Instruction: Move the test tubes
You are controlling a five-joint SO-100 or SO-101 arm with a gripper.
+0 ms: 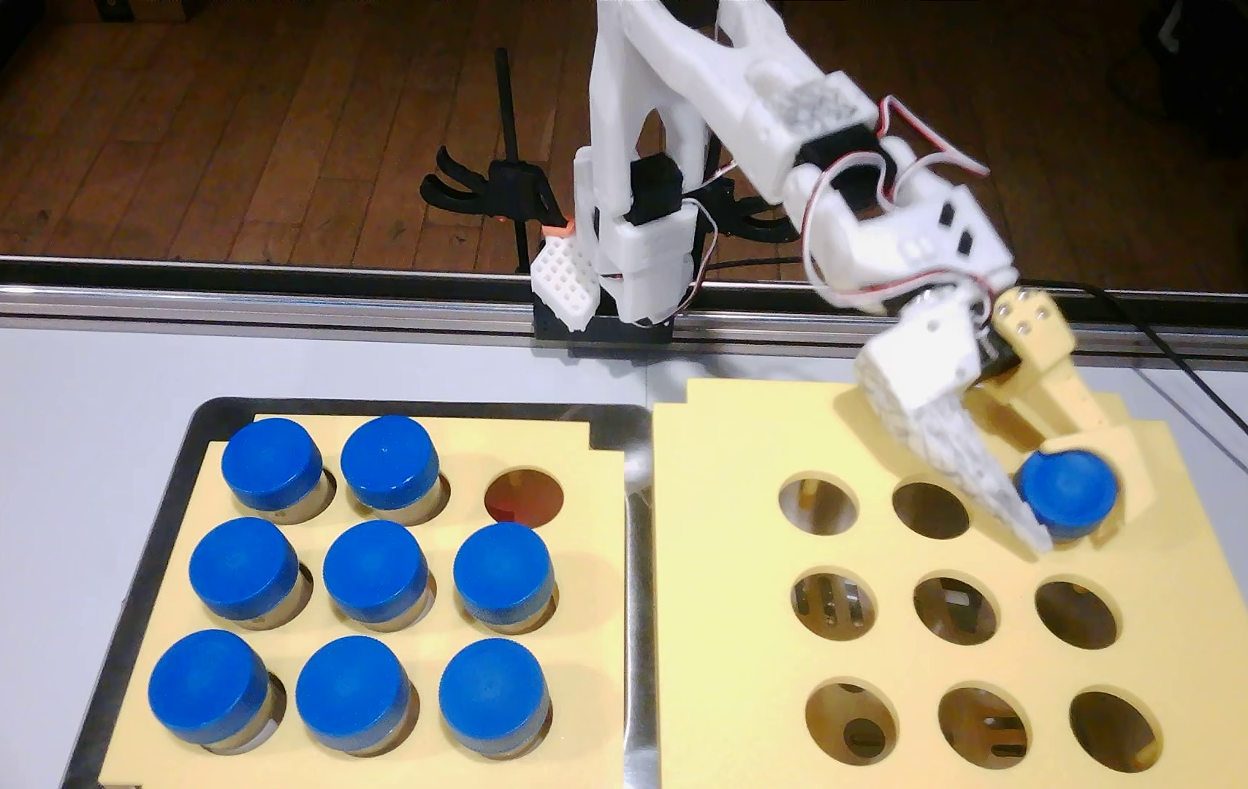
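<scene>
1. In the fixed view my two-finger gripper (1061, 531), one white finger (962, 447) and one tan finger (1107, 470), is closed around a blue-capped test tube (1067, 491), a finger pressed against each side of its cap.
2. That tube sits over the top-right hole of the pale yellow nine-hole rack on the right (727, 546); my fingers and the cap hide the hole itself, so I cannot tell how deep the tube sits.
3. The other eight holes of that rack show open; dark shapes inside them are too dim to make out.
4. The matching yellow rack on the left (590, 531) rests in a dark metal tray (636, 607), whose near edge is cut off by the frame.
5. Eight blue-capped tubes (374, 573) stand there; only its top-right hole (524, 497) is open, reddish inside.
6. The tubes' bodies are mostly hidden under their caps.
7. My white arm (720, 91) is cut off at the top edge.
</scene>
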